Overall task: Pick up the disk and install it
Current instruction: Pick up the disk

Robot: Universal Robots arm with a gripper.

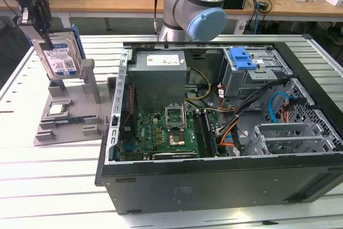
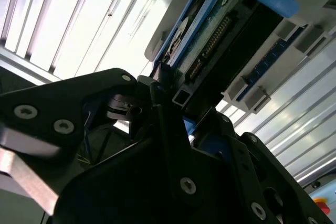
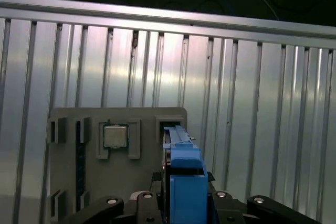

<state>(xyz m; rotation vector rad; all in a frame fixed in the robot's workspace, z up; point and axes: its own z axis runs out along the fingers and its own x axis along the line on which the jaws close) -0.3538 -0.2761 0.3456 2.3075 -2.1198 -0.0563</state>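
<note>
- gripper [image 1: 38, 25] is shut tight on the top edge of the disk [image 1: 60, 60], with one finger on each side.
- disk stands upright over the grey holder tray [image 1: 80, 124] at the exterior view's left. i cannot tell if they touch.
- open computer case [image 1: 214, 181] lies beside the tray.
- small square chip [image 3: 114, 136] sits in the tray, near the disk.

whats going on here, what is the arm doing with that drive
The robot's hand is clamped on the top edge of the disk, holding it upright at the gray holder on the exterior view's left. The open computer case lies beside the holder, and the disk is not yet installed in it.
</note>
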